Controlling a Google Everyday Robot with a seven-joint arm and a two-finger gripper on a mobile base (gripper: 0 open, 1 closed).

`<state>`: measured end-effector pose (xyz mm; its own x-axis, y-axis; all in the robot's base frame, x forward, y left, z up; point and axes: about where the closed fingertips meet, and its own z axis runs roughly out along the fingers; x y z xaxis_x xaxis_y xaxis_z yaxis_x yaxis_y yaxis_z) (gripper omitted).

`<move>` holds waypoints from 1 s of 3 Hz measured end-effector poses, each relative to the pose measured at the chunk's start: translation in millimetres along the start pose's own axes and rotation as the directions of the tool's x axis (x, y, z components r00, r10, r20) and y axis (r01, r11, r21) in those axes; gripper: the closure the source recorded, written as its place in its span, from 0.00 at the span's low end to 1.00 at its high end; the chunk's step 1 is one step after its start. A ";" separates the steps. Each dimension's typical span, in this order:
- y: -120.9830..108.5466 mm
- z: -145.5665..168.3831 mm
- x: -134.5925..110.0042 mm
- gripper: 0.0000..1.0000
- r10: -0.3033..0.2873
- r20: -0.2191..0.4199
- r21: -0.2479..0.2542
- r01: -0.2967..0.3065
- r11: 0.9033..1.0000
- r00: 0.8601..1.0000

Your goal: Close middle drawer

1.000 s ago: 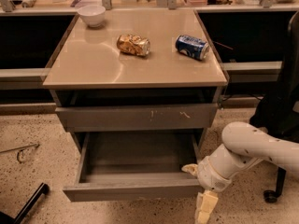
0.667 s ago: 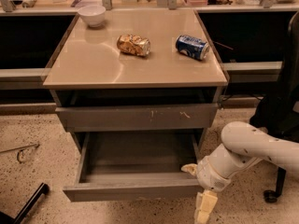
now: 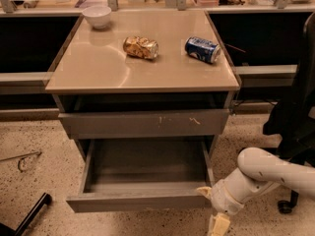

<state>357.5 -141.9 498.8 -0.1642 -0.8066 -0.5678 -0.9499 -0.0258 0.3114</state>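
The middle drawer (image 3: 142, 200) stands pulled far out of the grey cabinet, its plain flat front low in the view and its grey inner box (image 3: 147, 163) bare. Above it sits the taller drawer front with whitish scratch marks (image 3: 145, 123). My gripper (image 3: 212, 208) hangs at the end of the white arm (image 3: 266, 173), right at the drawer front's right end, near the floor. One cream fingertip (image 3: 203, 191) touches or nearly touches the front's right corner; another finger (image 3: 219, 226) points down.
On the tan cabinet top (image 3: 98, 68) lie a white bowl (image 3: 97, 15), a crumpled can (image 3: 141, 47) and a blue can (image 3: 203, 49) on its side. A black chair (image 3: 295, 112) stands at the right. A black bar (image 3: 32, 213) lies on the speckled floor at the left.
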 end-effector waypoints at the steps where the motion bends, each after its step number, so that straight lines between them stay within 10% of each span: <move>1: 1.1 24.2 23.1 0.00 0.035 0.031 -0.013 -0.034 0.999 0.999; 3: -32.0 68.5 35.1 0.00 -0.026 0.021 -0.047 0.027 0.999 0.999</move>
<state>363.9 -128.9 416.7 -0.1449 -0.7933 -0.5914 -0.9404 -0.0755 0.3316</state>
